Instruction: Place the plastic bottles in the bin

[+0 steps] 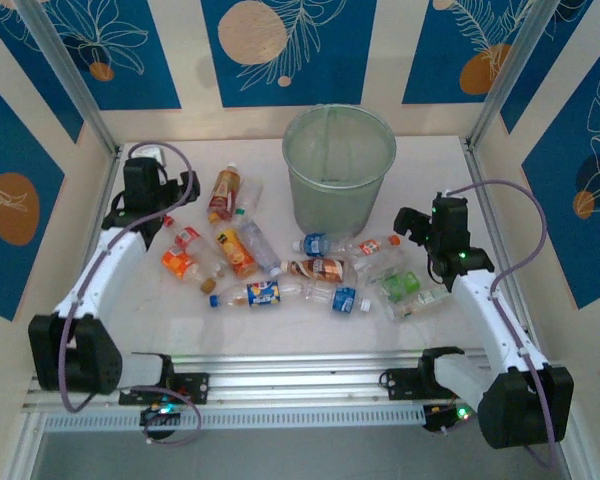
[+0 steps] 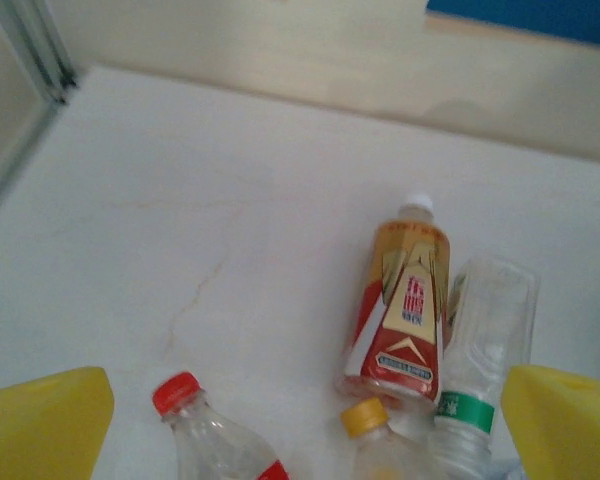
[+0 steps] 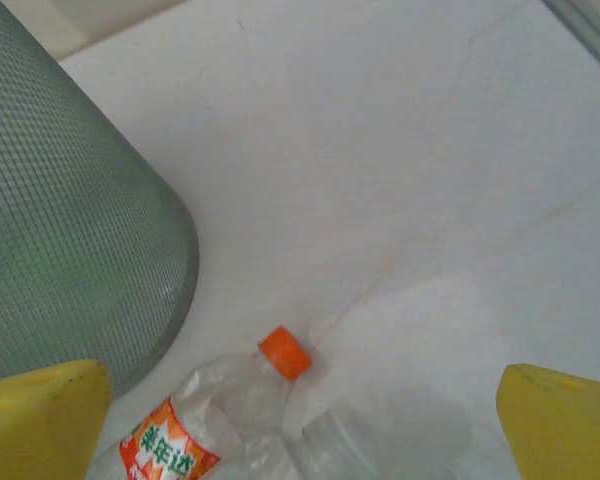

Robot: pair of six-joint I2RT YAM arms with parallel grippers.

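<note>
Plastic bottles (image 1: 270, 265) lay scattered mid-tabletop (image 1: 280, 335), before the upright bin (image 1: 338, 170) near the far edge; left end effector (image 2: 305, 420) and right end effector (image 3: 300, 420) were spread, empty.

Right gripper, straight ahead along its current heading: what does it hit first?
Likely the orange-capped bottle lying just ahead of the open right gripper, slightly left of centre. The bin sits off to the left, out of line. Depth is hard to judge.
</note>
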